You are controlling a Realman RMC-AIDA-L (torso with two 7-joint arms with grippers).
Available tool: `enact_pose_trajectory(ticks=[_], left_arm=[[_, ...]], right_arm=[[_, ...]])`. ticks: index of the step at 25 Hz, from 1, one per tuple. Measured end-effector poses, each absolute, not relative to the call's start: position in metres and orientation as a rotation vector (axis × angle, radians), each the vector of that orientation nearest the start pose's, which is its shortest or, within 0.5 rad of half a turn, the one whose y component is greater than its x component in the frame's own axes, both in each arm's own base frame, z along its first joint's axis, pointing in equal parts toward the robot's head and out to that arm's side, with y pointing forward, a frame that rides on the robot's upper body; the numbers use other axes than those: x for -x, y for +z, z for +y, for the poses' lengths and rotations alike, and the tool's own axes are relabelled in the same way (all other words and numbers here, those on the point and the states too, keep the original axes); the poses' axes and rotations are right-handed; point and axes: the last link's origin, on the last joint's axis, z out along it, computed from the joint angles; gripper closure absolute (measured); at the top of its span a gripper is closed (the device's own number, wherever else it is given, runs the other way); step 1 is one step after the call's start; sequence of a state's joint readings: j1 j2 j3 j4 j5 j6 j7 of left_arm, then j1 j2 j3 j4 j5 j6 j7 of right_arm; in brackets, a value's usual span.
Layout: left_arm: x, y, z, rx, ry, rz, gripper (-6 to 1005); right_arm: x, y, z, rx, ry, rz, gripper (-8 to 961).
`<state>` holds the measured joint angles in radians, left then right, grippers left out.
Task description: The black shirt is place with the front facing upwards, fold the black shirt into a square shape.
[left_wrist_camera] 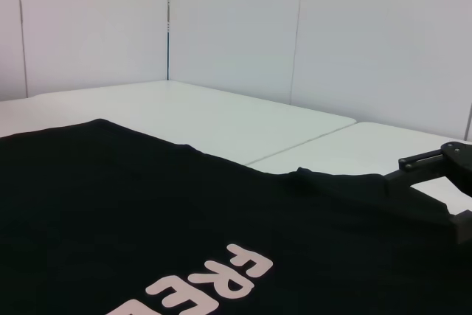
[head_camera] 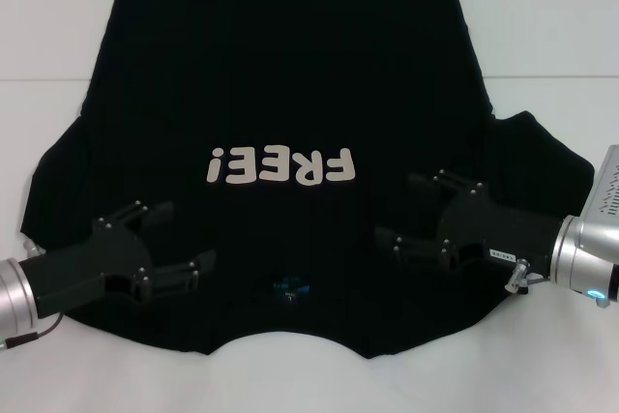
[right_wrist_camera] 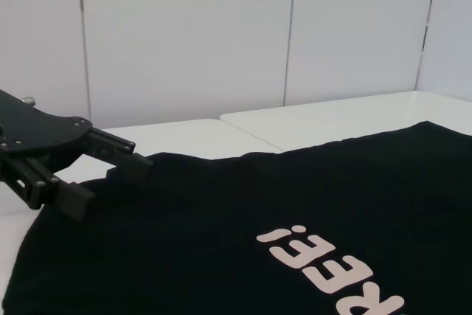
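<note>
Cloth of the soft black "FREE!" shirt (head_camera: 280, 74) looks limp, light; pinch the shoulder edges; left hand (head_camera: 176, 239) and right hand (head_camera: 414, 210) spread apart above it.

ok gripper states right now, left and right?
Left gripper: open, holding nothing, over the large black cloth shirt.
Right gripper: open, holding nothing.

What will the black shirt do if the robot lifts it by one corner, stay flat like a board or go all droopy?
Probably droopy: the shirt is thin cloth lying limp on the table, so the rest would likely hang and bunch. It looks light, but pushed, it may wrinkle rather than slide. Both the left gripper and right gripper are open above it.
</note>
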<state>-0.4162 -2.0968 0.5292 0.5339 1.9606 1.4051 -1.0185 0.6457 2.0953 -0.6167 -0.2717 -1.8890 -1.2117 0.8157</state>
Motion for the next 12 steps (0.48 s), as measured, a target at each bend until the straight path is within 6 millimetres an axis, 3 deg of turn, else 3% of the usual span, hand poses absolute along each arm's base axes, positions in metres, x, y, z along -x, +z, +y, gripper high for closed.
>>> enact_pose_trajectory(ticks=[12], left_arm=[[0.3213, -0.0052, 0.3051, 2.446, -0.639, -0.568, 48]], right_arm=[[-0.2654, -0.0626, 0.3511, 2.563, 0.597, 0.324, 29]])
